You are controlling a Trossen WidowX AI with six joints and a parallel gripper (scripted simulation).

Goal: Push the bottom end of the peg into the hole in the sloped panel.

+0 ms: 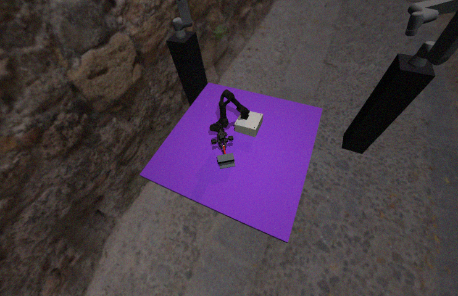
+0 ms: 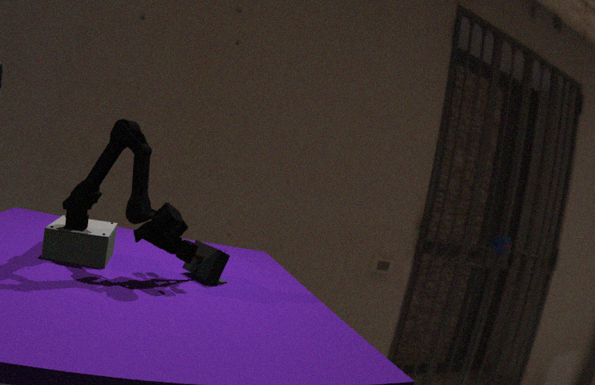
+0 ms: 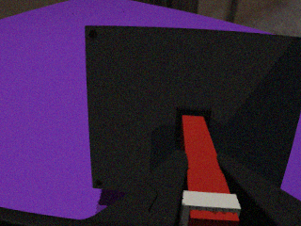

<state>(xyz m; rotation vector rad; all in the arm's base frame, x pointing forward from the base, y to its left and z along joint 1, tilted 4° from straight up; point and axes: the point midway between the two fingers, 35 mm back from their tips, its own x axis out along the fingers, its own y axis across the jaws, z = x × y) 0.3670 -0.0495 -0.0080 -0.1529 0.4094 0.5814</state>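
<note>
A red flat-sided peg [image 3: 203, 164] [image 1: 224, 149] with a white band near its top is held between my gripper's fingers [image 1: 222, 144]. Its far end enters a square hole [image 3: 195, 115] in the dark sloped panel [image 3: 138, 94] [image 1: 225, 160] [image 2: 209, 263]. In the wrist view the peg runs straight from the fingers into the hole. In the exterior view the gripper [image 2: 189, 255] leans down against the panel and hides the peg. How deep the peg sits I cannot tell.
The purple table top [image 1: 264, 181] [image 2: 171, 326] [image 3: 44, 101] carries the arm's pale base box [image 1: 249, 123] [image 2: 78, 245] behind the panel. Two black posts [image 1: 187, 66] [image 1: 387, 104] with grey robot arms stand beside the table. A rock wall is at the left.
</note>
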